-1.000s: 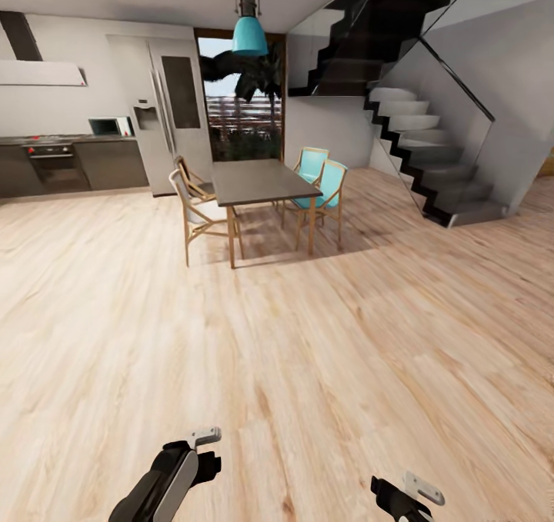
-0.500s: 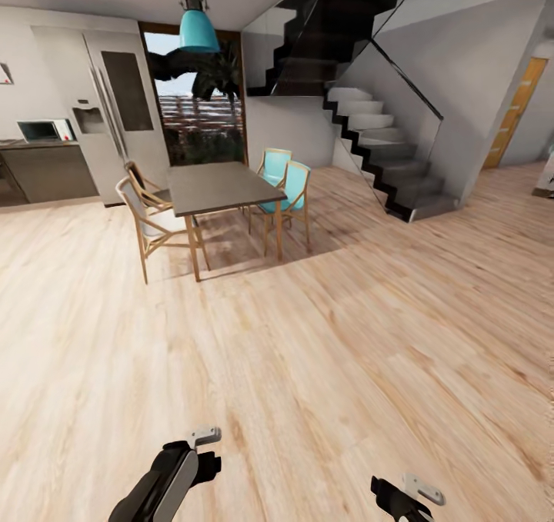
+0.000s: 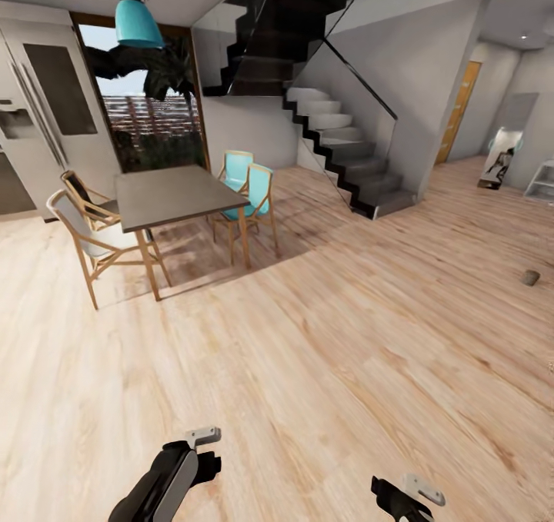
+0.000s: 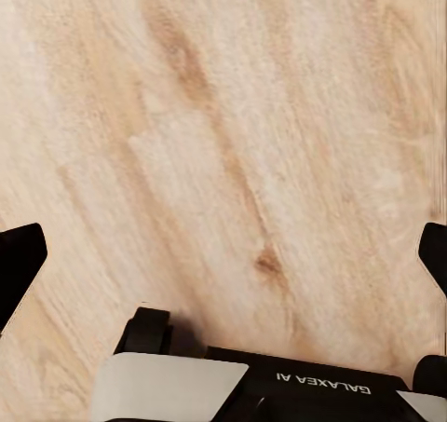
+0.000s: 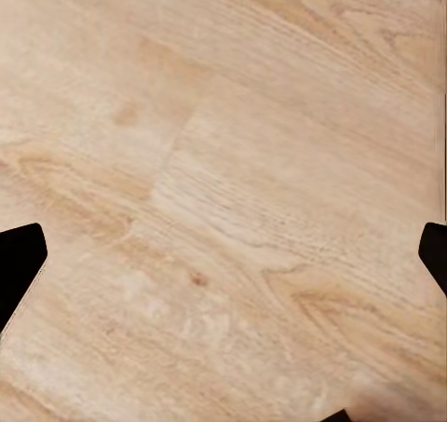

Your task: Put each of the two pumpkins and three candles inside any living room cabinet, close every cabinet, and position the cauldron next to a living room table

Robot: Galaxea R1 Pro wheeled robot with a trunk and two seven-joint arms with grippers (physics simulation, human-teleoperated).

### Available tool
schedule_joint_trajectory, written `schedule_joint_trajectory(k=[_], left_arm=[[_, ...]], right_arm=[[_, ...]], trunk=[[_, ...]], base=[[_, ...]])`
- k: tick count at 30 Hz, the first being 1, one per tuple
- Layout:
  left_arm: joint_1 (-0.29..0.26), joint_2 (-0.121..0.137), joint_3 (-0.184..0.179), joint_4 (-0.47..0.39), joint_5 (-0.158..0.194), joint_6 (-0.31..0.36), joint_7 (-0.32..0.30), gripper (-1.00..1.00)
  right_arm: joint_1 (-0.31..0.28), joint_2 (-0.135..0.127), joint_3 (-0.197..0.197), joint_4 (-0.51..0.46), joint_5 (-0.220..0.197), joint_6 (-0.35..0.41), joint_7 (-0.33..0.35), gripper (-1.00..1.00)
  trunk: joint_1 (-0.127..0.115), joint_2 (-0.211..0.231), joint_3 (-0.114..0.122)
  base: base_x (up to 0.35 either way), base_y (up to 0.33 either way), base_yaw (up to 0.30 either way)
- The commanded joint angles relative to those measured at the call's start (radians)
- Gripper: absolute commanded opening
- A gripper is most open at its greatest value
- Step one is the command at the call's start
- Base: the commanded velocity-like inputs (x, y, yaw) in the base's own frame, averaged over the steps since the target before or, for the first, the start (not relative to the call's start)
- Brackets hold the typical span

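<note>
A small squat grey-brown candle (image 3: 529,277) stands on the wood floor at the far right of the head view, well ahead of me. The pumpkins, the other candles, the cabinet and the cauldron are out of view. My left gripper (image 3: 204,451) hangs low at the bottom of the head view, and my right gripper (image 3: 402,496) sits at the bottom right. In the left wrist view the left gripper (image 4: 223,259) is open, its dark fingertips (image 4: 19,264) spread wide over bare floor. The right gripper (image 5: 223,254) is open too, with nothing between its fingertips (image 5: 20,254).
A grey dining table (image 3: 173,191) with wooden and turquoise chairs (image 3: 250,191) stands ahead at the left, under a turquoise pendant lamp (image 3: 138,21). A dark staircase (image 3: 346,153) rises behind it. A fridge (image 3: 38,114) is far left, an orange door (image 3: 459,111) far right. Wood floor (image 3: 323,353) stretches ahead.
The camera has swung to the right, so table and stairs sit further left in the picture. The candle and the hallway with the orange door have come into view. Both arms hold the same pose.
</note>
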Motion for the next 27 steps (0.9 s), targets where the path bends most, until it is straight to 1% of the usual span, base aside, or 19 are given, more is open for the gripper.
schedule_joint_trajectory(k=[1, 19, 22, 27], left_arm=[[0.0, 0.0, 0.0, 0.0, 0.0, 0.0, 0.0, 1.0], [0.0, 0.002, 0.0, 0.0, -0.001, -0.003, 0.0, 1.0], [0.0, 0.002, -0.001, 0.001, -0.001, -0.036, 0.0, 1.0], [0.0, 0.002, -0.001, 0.001, -0.002, -0.049, 0.0, 1.0]], right_arm=[[0.0, 0.0, 0.0, 0.0, 0.0, 0.0, 0.0, 1.0], [0.0, 0.0, -0.001, 0.0, 0.0, 0.0, 0.0, 1.0], [0.0, 0.0, -0.001, 0.0, 0.0, 0.0, 0.0, 1.0], [0.0, 0.001, -0.002, 0.0, -0.001, 0.0, 0.0, 1.0]], trunk=[[0.0, 0.0, 0.0], [0.0, 0.0, 0.0], [0.0, 0.0, 0.0], [0.0, 0.0, 0.0]], base=[[0.331, 0.0, -0.286], [0.331, 0.0, -0.286], [0.331, 0.0, -0.286], [0.331, 0.0, -0.286]])
